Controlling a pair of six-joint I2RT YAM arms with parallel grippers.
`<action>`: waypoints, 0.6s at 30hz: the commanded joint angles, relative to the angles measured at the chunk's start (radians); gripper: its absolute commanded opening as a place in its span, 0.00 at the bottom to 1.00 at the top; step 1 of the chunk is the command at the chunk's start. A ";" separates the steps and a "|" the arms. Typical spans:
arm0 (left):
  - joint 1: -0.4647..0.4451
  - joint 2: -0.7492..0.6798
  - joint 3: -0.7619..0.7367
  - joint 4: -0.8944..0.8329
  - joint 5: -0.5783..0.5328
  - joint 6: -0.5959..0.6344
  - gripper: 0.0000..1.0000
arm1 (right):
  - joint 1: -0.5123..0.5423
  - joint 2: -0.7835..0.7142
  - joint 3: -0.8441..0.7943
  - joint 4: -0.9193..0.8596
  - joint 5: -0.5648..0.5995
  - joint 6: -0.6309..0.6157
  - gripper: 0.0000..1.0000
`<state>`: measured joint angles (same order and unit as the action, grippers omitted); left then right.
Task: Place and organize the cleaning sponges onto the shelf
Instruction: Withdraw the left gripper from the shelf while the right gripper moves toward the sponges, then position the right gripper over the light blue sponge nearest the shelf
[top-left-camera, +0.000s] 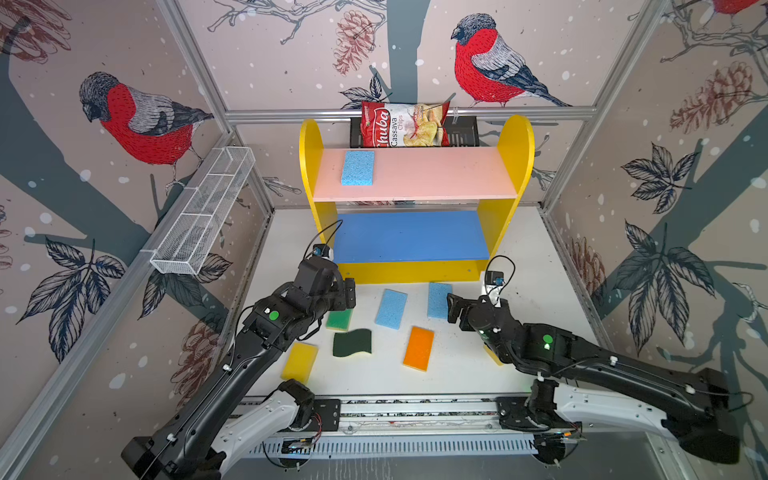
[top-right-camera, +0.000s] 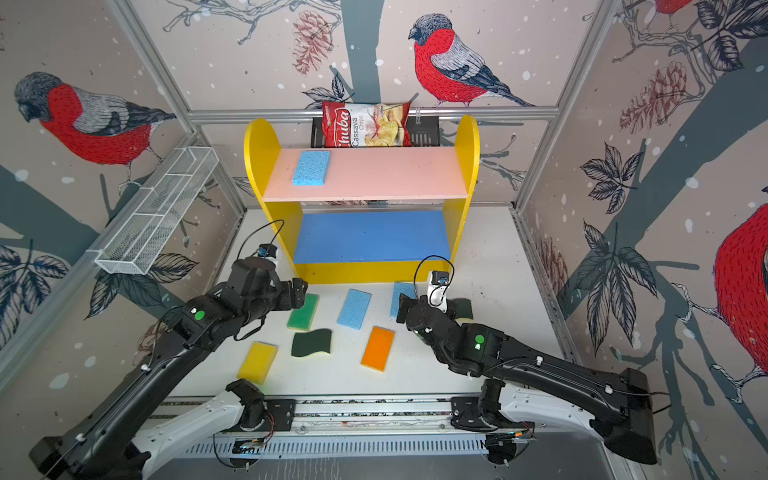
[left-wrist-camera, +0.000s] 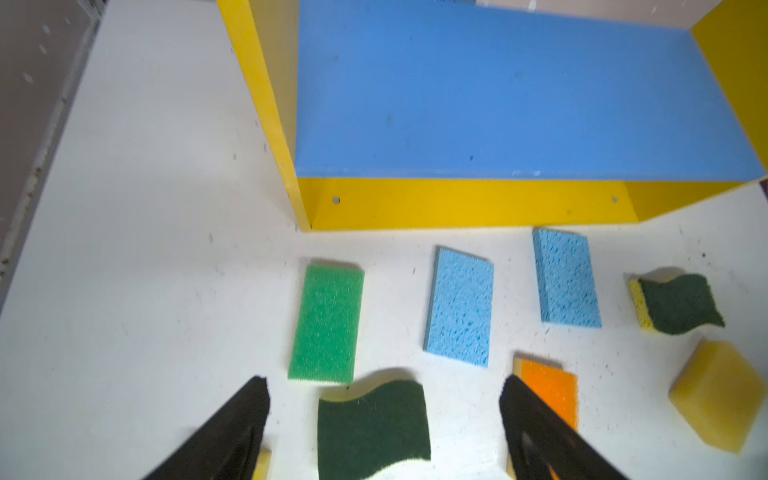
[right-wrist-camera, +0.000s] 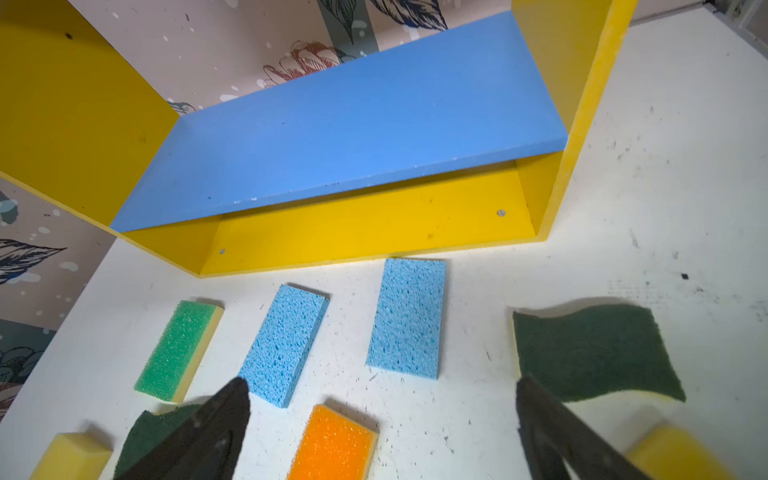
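The shelf (top-left-camera: 505, 166) stands at the back, with one light blue sponge (top-left-camera: 358, 168) on its pink board. On the table before it lie a green-topped sponge (left-wrist-camera: 326, 324), two light blue ones (top-left-camera: 391, 308) (top-left-camera: 439, 300), an orange-topped one (top-left-camera: 419, 348), a yellow one (top-left-camera: 300, 361) and a wavy dark-green one (top-left-camera: 352, 342). Another wavy sponge (right-wrist-camera: 594, 353) and another yellow one (left-wrist-camera: 719, 395) lie to the right. My left gripper (left-wrist-camera: 384, 382) hangs open over the wavy sponge (left-wrist-camera: 372, 424). My right gripper (right-wrist-camera: 383, 384) is open above the orange sponge (right-wrist-camera: 332, 444).
A red chips bag (top-left-camera: 405, 124) sits in a black rack (top-left-camera: 461, 133) behind the shelf. A white wire basket (top-left-camera: 203, 216) hangs on the left wall. The arms' rail (top-left-camera: 415, 411) runs along the table's front edge.
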<state>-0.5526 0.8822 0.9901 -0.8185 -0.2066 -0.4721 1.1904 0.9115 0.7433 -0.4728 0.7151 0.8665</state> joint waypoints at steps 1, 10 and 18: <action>-0.001 -0.047 -0.076 0.089 0.029 -0.055 0.87 | 0.025 0.018 -0.009 -0.028 0.043 0.101 0.99; -0.002 -0.096 -0.229 0.210 0.128 -0.125 0.87 | 0.046 0.054 -0.026 -0.036 0.050 0.148 1.00; -0.032 -0.112 -0.327 0.332 0.163 -0.134 0.86 | -0.009 0.117 -0.119 0.141 -0.063 0.083 1.00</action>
<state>-0.5743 0.7757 0.6865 -0.5831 -0.0700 -0.5900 1.2072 1.0084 0.6468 -0.4297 0.7071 0.9901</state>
